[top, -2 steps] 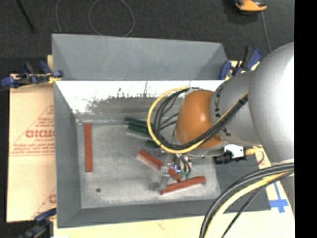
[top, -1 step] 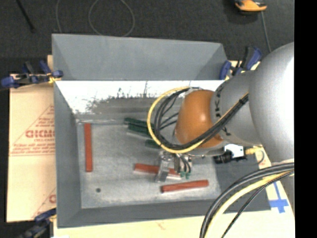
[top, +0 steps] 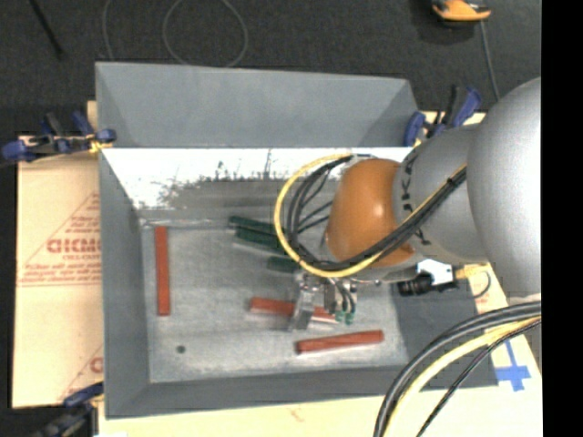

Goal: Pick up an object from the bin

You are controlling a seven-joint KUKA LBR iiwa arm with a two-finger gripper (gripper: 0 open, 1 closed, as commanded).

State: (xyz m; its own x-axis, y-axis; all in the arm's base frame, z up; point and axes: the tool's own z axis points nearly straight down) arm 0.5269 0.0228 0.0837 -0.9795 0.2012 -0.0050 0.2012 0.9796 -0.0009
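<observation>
bin (top: 118, 271): grey
long stick (top: 339, 341), just below the hand (top: 319, 309): red
short stick (top: 271, 307), beside the hand: red
upper sticks (top: 257, 230), beyond the hand: dark green

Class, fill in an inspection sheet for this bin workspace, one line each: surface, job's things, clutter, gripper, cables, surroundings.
Surface: grey metal bin, its floor holding a few scattered sticks.
Job's things: short red stick just beside the gripper; long red stick lying nearer the front wall.
Clutter: another red stick along the left wall; dark green sticks toward the back; a small dark speck.
Gripper: gripper low over the floor, right of centre, nothing seen held.
Cables: yellow and black cables loop round the orange wrist cover.
Surroundings: dark floor behind the bin.
</observation>
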